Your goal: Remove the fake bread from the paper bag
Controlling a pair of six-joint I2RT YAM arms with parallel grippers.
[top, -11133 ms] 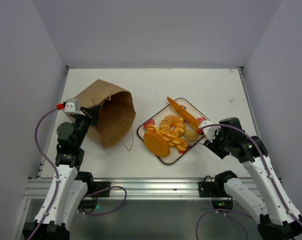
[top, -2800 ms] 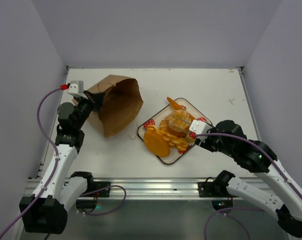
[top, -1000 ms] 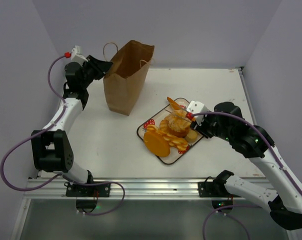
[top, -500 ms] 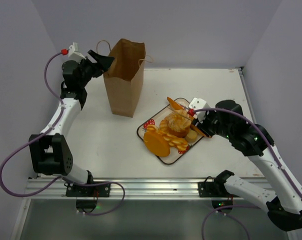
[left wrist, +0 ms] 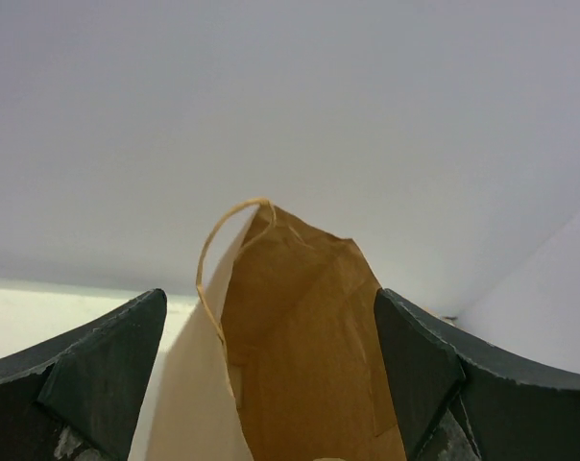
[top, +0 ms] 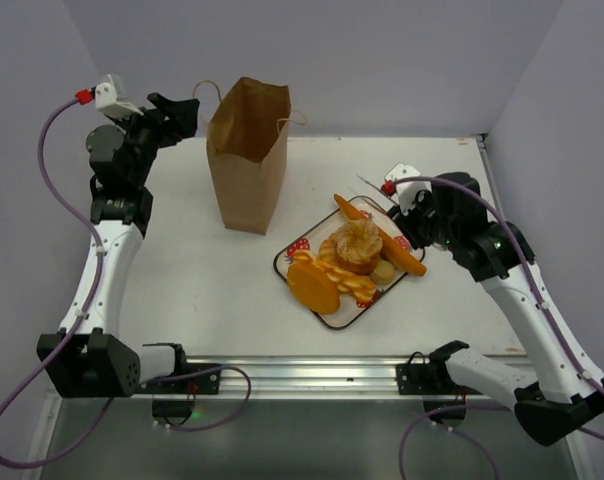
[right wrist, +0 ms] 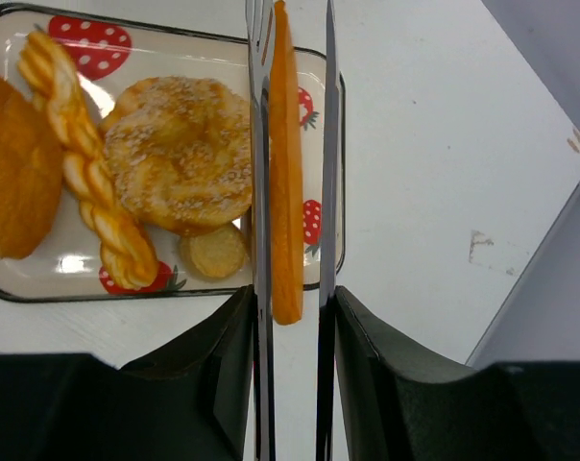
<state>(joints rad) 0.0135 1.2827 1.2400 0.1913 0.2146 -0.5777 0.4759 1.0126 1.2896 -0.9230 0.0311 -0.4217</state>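
Left pincer [top: 182, 112]: jaws wide apart, gripping nothing, held high off the worktop [top: 202, 285].

Paper bag [top: 247, 165] stands upright just ahead of that pincer, and I see no contact. In the wrist view the bag mouth sits in the gap between the two fingers, one loop handle [left wrist: 211, 252] up on the left-finger side. I can only see the upper inner wall. The bag's floor is hidden, so I can't tell if anything is left inside.

Strawberry tray [top: 292, 252] is below and toward the base from the right pincer [top: 367, 184]. On it:
- flat disc [right wrist: 16, 182]
- braided loaf [right wrist: 84, 173]
- sesame ring [right wrist: 180, 154]
- small bun [right wrist: 213, 252]
- baguette [right wrist: 288, 192], lying across the tray rim with one end over the edge

Right pincer: holding metal tongs, their arms slightly parted, lifted above the tray. The baguette shows through the gap but is down on the tray, not gripped.

My read: extraction is mostly or fully done, since every piece I can see is out of the bag. What's left is putting the tongs down and drawing the arms back.
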